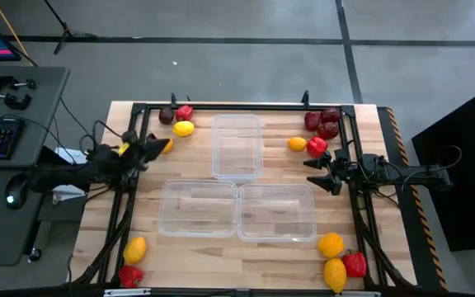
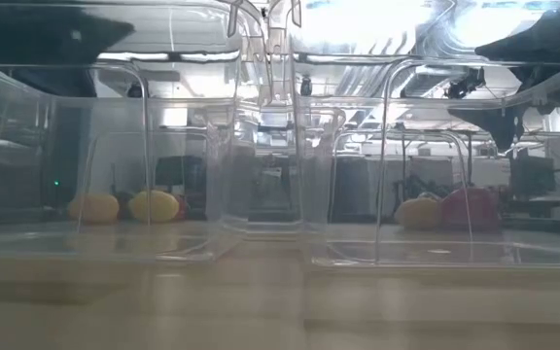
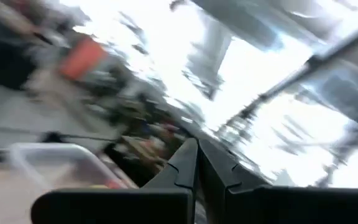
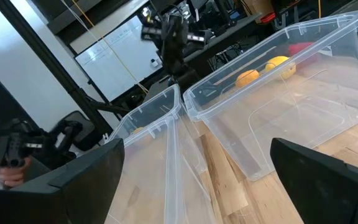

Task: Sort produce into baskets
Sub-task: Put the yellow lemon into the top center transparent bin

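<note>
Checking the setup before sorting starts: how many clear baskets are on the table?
3: one basket at the table's far centre, one near-left, one near-right beside it. All look empty; none seems hidden.

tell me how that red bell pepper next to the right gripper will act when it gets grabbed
The red bell pepper looks glossy, so the open right gripper may slip on it. Its lobed, rounded shape will probably wobble or roll if nudged. It is likely light and hollow, denting under a hard squeeze.

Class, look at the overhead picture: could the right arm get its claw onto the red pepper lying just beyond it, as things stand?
Probably yes. The right claw stands open, holding nothing, and the red pepper lies close beyond it on bare table with an orange fruit beside it. Nothing lies between them.
</note>
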You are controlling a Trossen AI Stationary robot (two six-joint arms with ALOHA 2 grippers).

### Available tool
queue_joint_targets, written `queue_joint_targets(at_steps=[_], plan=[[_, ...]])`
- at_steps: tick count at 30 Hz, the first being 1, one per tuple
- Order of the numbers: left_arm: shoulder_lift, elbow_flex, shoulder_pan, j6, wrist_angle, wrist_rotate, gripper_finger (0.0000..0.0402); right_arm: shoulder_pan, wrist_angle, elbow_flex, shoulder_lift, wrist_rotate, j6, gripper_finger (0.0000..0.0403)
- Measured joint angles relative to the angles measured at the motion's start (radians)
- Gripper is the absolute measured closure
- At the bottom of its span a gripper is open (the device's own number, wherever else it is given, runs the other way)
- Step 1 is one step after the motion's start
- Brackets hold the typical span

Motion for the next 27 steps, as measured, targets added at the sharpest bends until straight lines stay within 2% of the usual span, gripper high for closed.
queue_joint_targets(at_steps=[3, 5, 8, 11, 14, 17, 20, 23, 27], plan=[[0.173, 0.154, 0.0, 0.046, -0.095, -0.05, 0.0402, 0.0, 0.0, 0.0, 0.0, 0.0, 0.0, 0.0011], [0.325, 0.29, 0.005, 0.098, -0.267, -0.072, 0.0402, 0.0, 0.0, 0.0, 0.0, 0.0, 0.0, 0.0011], [0.533, 0.54, 0.065, 0.142, -0.715, -0.1, 0.0402, 0.0, 0.0, 0.0, 0.0, 0.0, 0.0, 0.0011], [0.71, 0.774, 0.17, -0.042, -1.205, -0.116, 0.0402, 0.0, 0.0, 0.0, 0.0, 0.0, 0.0, 0.0011], [0.839, 0.885, 0.274, -0.105, -1.558, -0.062, 0.0402, 0.0, 0.0, 0.0, 0.0, 0.0, 0.0, 0.0011], [0.896, 0.883, 0.345, -0.109, -1.625, -0.047, 0.0402, 0.0, 0.0, 0.0, 0.0, 0.0, 0.0, 0.0011], [0.923, 0.849, 0.393, -0.09, -1.581, 0.053, 0.0402, 0.0, 0.0, 0.0, 0.0, 0.0, 0.0, 0.0011], [0.935, 0.809, 0.428, -0.073, -1.567, 0.087, 0.0399, 0.0, 0.0, 0.0, 0.0, 0.0, 0.0, 0.0011], [0.934, 0.761, 0.477, -0.059, -1.571, 0.139, 0.0375, 0.0, 0.0, 0.0, 0.0, 0.0, 0.0, 0.0011]])
